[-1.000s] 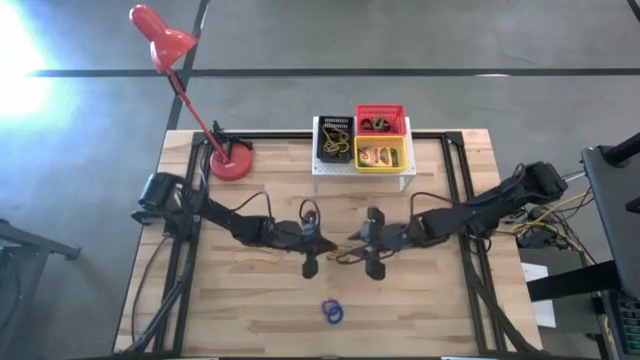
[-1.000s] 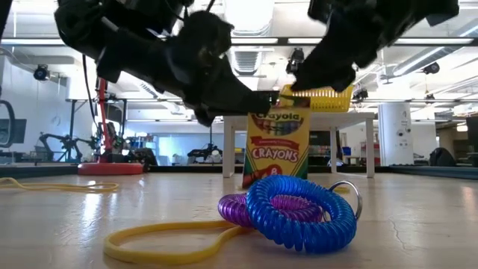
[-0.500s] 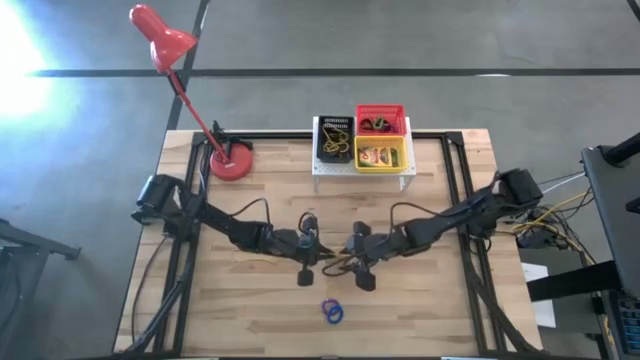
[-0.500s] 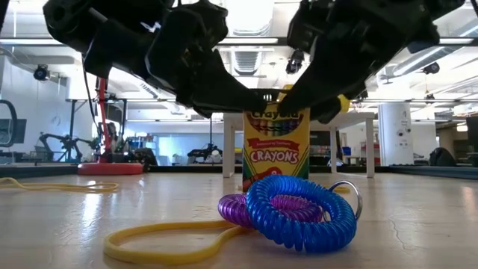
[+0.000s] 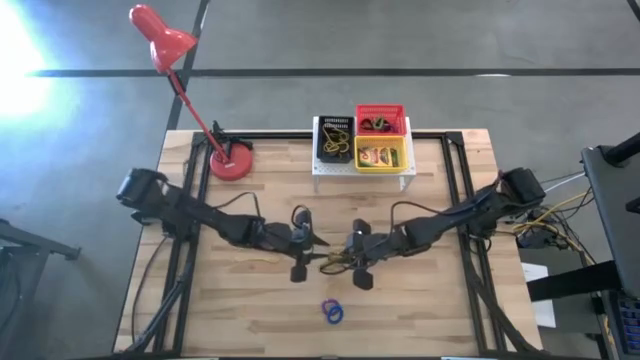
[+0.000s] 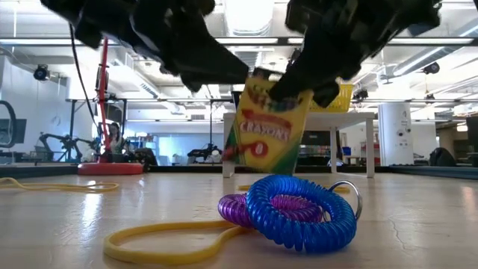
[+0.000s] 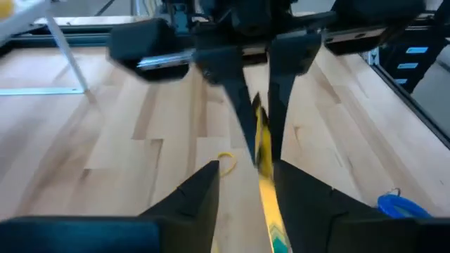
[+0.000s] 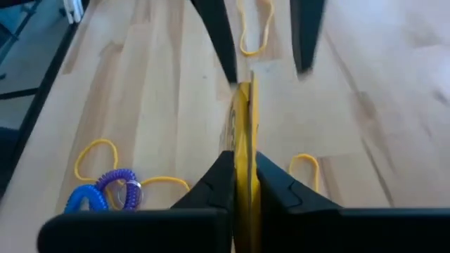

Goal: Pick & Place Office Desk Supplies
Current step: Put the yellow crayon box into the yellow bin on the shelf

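Observation:
A yellow-and-green crayon box [image 6: 267, 123] hangs tilted just above mid-table, with my right gripper [image 8: 245, 176] shut on it. My left gripper [image 7: 242, 186] is open. Its fingers stand on either side of the box's thin edge [image 7: 263, 151], facing the right gripper [image 5: 343, 258]. In the high view the left gripper [image 5: 320, 250] is just left of the box. A blue and a purple coil ring [image 6: 291, 209] lie together near the table's front edge. Yellow rubber bands [image 6: 160, 240] lie loose around them. My right gripper pinches the crayon box near its upper end [image 6: 297, 88], one finger on each flat face [image 8: 243, 144]. The fingers come from the table's right, slanting down. The box hangs below them, tilted, its lower end [image 6: 250, 153] clear of the table.
A white stand [image 5: 362, 166] at the far middle carries a black bin [image 5: 335, 140], a red bin [image 5: 381, 120] and a yellow bin [image 5: 382, 156] with things in them. A red lamp's base [image 5: 231, 162] stands at the far left. Bare wood lies along the near edge.
My left gripper has opened, let go of the crayon box and drawn back a little toward the table's left edge. My right gripper has moved in from the right and shut on the box. The box stood upright and is now tilted and clear of the table.

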